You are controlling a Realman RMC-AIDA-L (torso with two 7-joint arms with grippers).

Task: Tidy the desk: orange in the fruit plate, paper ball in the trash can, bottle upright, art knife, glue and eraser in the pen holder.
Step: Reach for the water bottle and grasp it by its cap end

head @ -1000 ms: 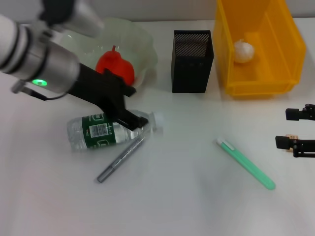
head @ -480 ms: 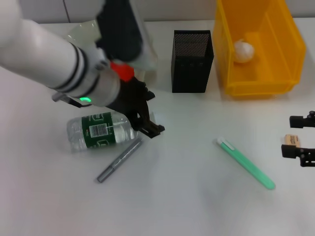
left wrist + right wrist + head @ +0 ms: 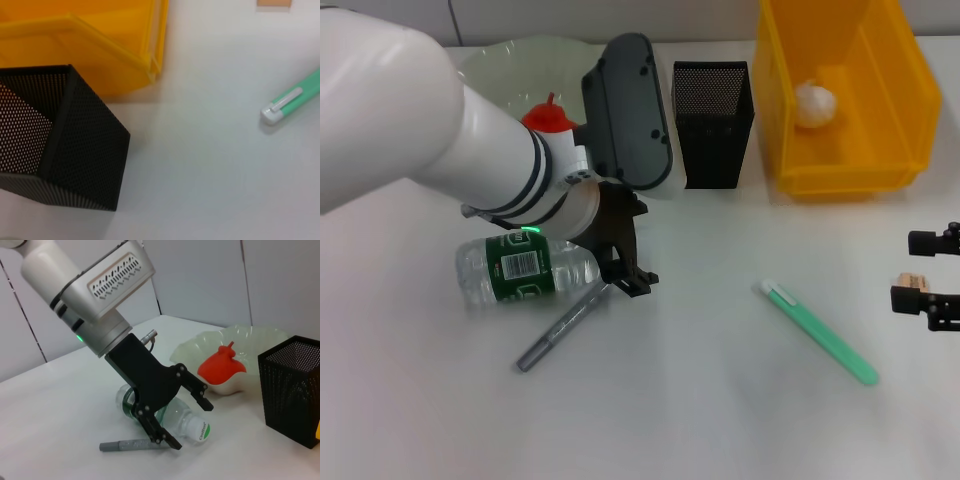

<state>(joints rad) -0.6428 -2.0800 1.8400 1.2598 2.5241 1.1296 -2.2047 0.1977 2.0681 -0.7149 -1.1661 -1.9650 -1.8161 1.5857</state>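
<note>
A clear bottle [image 3: 520, 270] with a green label lies on its side. My left gripper [image 3: 630, 250] stands open at its neck, one finger on each side of the cap [image 3: 200, 430]. A grey pen-shaped stick [image 3: 565, 325] lies just in front of the bottle. The green art knife [image 3: 820, 333] lies to the right. A red-orange fruit [image 3: 548, 115] sits in the translucent fruit plate [image 3: 510, 60]. The paper ball [image 3: 814, 103] rests in the yellow trash can [image 3: 900, 110]. My right gripper [image 3: 925, 270] is open at the right edge, the beige eraser [image 3: 913, 282] on the table below its fingers.
The black mesh pen holder [image 3: 712, 125] stands upright between the plate and the yellow bin, with my left arm's dark wrist housing [image 3: 625, 110] close beside it. In the left wrist view the pen holder [image 3: 75, 150] stands clear of the bin's corner [image 3: 125, 65].
My left arm swung in over the plate and its wrist turned, bringing the open gripper down to the bottle's neck. The right gripper drew back slightly to the right.
</note>
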